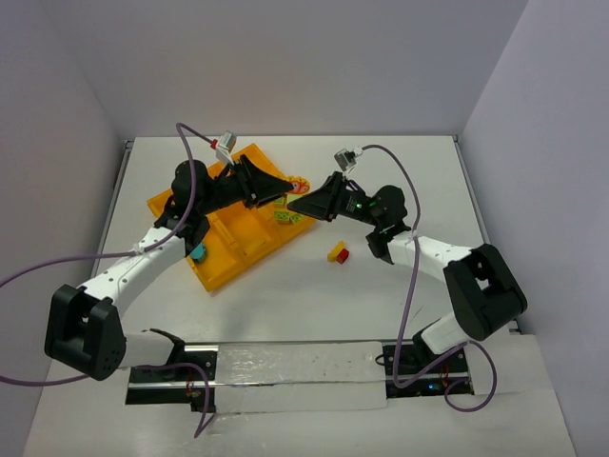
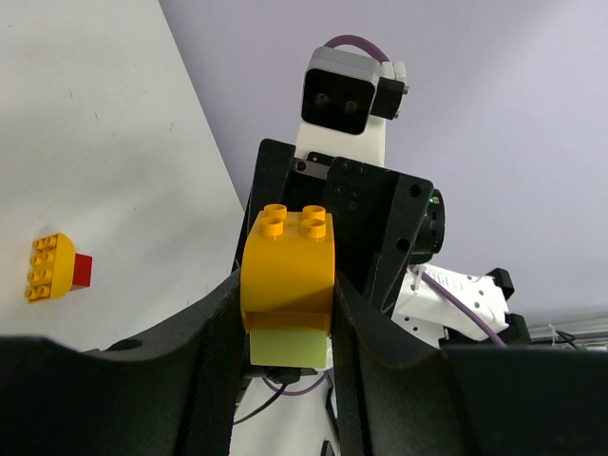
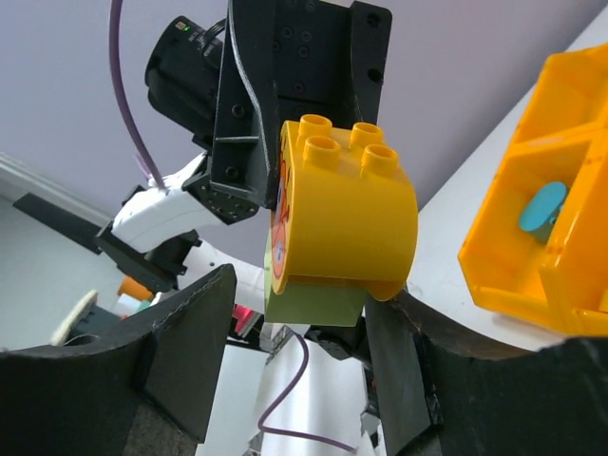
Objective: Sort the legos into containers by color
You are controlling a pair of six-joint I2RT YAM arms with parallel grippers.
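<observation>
Fingertips of the left gripper (image 1: 271,193) and right gripper (image 1: 297,202) are seen almost meeting by the tray (image 1: 224,271) from above.

From the left wrist, a yellow-on-green clump (image 2: 287,275) is clamped between closed fingers (image 2: 214,361).

From the right wrist, this clump (image 3: 342,218) is flanked by parted fingers (image 3: 180,332). One is touched and a gap is shown at the other.
</observation>
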